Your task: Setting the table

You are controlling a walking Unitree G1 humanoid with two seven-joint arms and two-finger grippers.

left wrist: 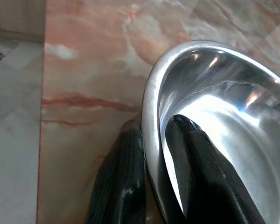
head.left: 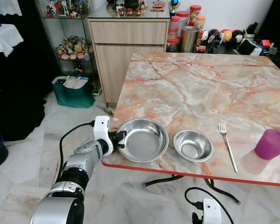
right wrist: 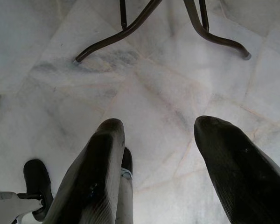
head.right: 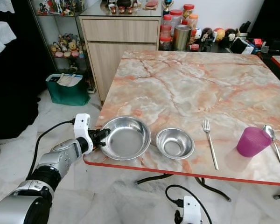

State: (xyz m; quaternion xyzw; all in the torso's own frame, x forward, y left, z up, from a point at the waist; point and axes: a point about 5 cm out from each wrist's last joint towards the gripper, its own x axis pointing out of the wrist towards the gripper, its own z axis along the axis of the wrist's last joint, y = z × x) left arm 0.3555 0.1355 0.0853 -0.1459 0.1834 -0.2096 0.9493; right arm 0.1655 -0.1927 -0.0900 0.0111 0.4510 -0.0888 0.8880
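No words or numbers can be read on anything here; the jars at the back are too small to read.

Across the middle and right of the frame lies a pink-veined marble counter (head.right: pixel 186 88) with a red edge. At its near left corner sits a large steel bowl (head.right: pixel 126 138); the left gripper (head.right: pixel 101 136), reaching in from the lower left, has its black fingers (head.right: pixel 99 134) closed on the bowl's left rim. Just right of it stands a smaller steel bowl (head.right: pixel 174 143), then a fork (head.right: pixel 209 143), a pink cup (head.right: pixel 253 141) and a spoon (head.right: pixel 274 146) at far right. A green bag (head.right: pixel 66 88) sits on the floor at upper left.
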